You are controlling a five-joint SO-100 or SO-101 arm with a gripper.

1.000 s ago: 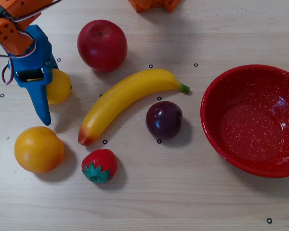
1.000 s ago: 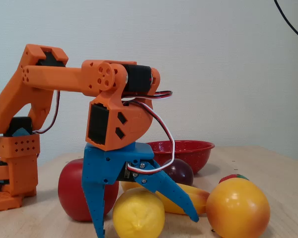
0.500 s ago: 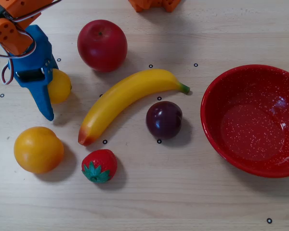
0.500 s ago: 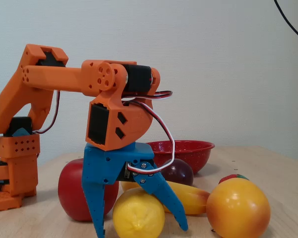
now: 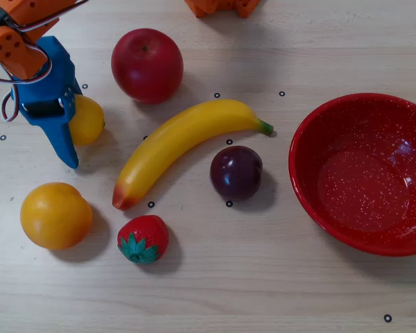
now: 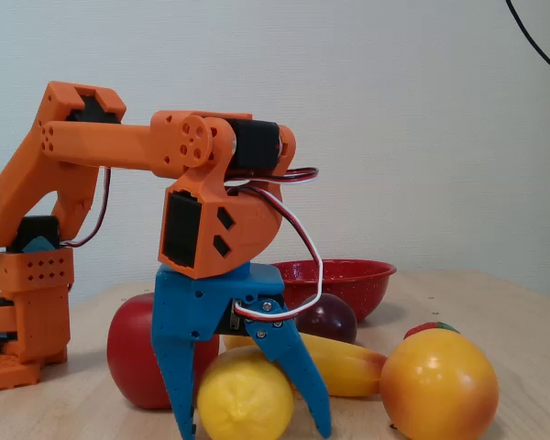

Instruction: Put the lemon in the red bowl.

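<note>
from my station i see the gripper [image 6: 252,426] down at the table with its blue fingers [image 6: 293,380] drawn in against the lemon [image 6: 245,401], one on each side of it in the fixed view, so it grips the fruit while the lemon rests on the wood. in the overhead view the gripper [image 5: 68,142] sits at the upper left, and only a yellow bulge of the lemon [image 5: 88,119] shows to the right of the blue finger [image 5: 61,142]. the red bowl [image 5: 310,201] sits at the far right of that view, well apart from the lemon, and in the fixed view i see the red bowl [image 6: 353,275] behind the arm, low and wide. between them, overhead, lie the banana [image 5: 184,143], running diagonally, and the dark plum [image 5: 236,173] just below its green tip. the red apple [image 5: 147,65] stands above the banana, to the right of the lemon but not touching it. the orange fruit [image 5: 55,215] sits below the gripper, and the strawberry [image 5: 143,238] is beside it to the right. in the fixed view the orange fruit [image 6: 438,385] is close to the camera at right.
</note>
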